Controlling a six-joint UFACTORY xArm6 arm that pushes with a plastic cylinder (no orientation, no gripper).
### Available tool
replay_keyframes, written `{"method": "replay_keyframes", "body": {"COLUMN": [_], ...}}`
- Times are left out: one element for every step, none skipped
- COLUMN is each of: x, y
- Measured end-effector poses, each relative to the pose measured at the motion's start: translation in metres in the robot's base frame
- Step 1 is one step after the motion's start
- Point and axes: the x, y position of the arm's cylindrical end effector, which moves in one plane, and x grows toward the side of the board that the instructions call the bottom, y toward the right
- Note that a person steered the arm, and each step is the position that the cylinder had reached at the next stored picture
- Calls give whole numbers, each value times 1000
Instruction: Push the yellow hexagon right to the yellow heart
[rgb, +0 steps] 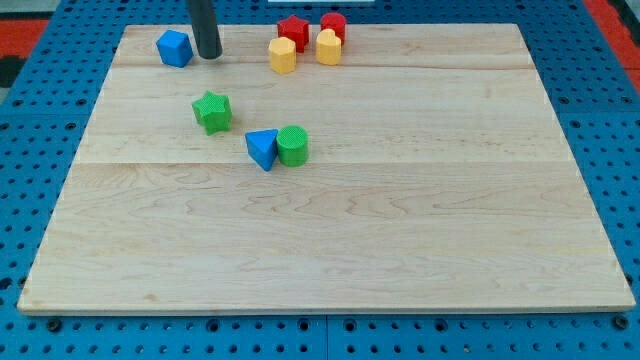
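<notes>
The yellow hexagon (283, 55) lies near the view's top, left of centre. The yellow heart (328, 46) lies just to its right and a little higher, close beside it with a narrow gap. My tip (208, 56) rests on the board to the left of the yellow hexagon, a clear gap away, and right beside the blue cube (174, 48).
A red star (293, 31) and a red block (333, 25) sit just above the two yellow blocks. A green star (212, 111) lies lower left. A blue triangle (262, 149) touches a green cylinder (292, 146) near the middle. The wooden board (400, 220) lies on a blue pegboard.
</notes>
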Motion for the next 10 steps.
{"method": "replay_keyframes", "body": {"x": [12, 9, 9, 9, 2, 25, 86, 164, 205, 167], "y": [34, 45, 67, 86, 84, 75, 142, 181, 174, 202]}}
